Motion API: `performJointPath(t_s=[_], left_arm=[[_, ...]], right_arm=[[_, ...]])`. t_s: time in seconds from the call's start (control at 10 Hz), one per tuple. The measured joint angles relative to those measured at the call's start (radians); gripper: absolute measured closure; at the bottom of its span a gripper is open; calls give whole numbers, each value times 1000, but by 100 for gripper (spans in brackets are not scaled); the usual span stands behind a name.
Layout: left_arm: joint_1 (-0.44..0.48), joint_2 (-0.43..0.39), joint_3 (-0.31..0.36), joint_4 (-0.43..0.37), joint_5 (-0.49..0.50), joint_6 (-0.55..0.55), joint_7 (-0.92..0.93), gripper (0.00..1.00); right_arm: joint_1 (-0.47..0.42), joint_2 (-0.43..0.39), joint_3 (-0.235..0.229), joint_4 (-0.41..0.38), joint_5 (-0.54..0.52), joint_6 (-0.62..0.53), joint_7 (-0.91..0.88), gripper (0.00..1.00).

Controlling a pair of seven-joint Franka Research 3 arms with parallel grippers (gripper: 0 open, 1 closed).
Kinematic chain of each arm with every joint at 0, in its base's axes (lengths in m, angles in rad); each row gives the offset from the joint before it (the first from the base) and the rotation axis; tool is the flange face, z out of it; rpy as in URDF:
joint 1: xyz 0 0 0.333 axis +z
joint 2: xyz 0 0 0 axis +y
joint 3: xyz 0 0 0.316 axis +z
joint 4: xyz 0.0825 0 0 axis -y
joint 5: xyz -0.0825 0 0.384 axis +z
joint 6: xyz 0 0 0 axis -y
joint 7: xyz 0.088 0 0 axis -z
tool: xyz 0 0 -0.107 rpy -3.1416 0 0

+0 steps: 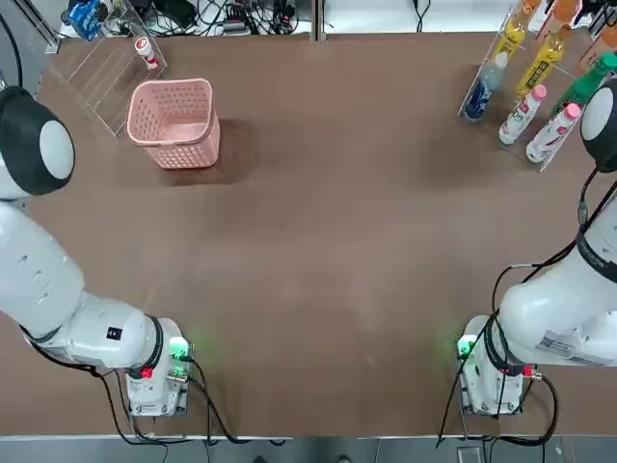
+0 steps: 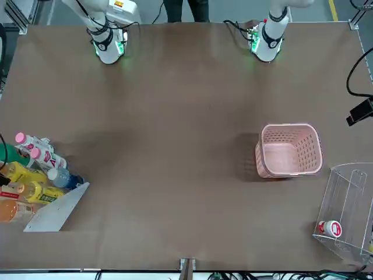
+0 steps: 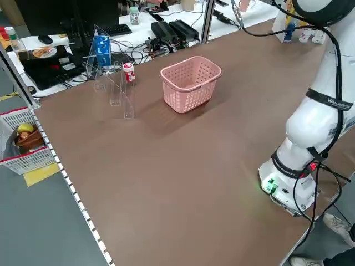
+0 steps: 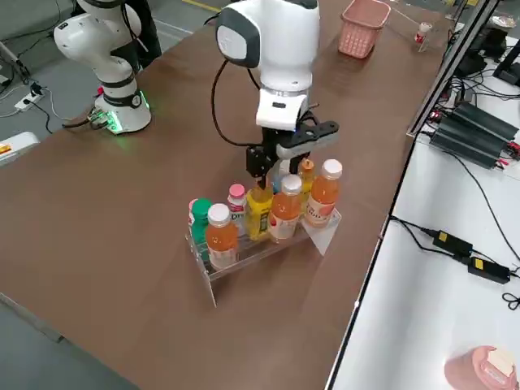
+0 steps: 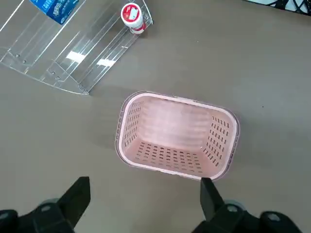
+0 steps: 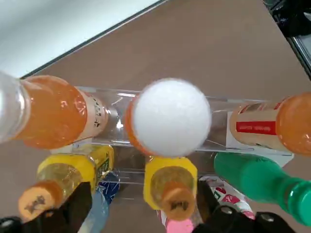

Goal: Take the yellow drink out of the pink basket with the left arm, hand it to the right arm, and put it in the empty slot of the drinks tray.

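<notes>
brown table (image 1: 318, 251), left jaws (image 5: 146, 204) spread, right jaws (image 6: 146, 206) spread, yellow drinks (image 6: 170, 187) partly hidden by white cap (image 6: 172, 117)

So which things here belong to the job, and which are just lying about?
Job:
- pink basket, left claw near it
- drinks tray, right claw above it
- one of its two yellow bottles; I can't tell which

Lying about:
- green bottle, orange bottles
- blue packet
- red-and-white bottle
</notes>
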Motion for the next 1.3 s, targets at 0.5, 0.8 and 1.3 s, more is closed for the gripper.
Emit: performJointPath(t_s=[0.5,0.8,1.3], left_arm=[[-1,0,0,0,0,0,0,0],[-2,0,0,0,0,0,1,0],[-2,0,0,0,0,0,1,0]], right_arm=[[41,-177,13,19,1,-250,-102,1],[178,-262,18,18,-3,-453,-111,1],[250,-335,21,-2,2,-479,-292,1]])
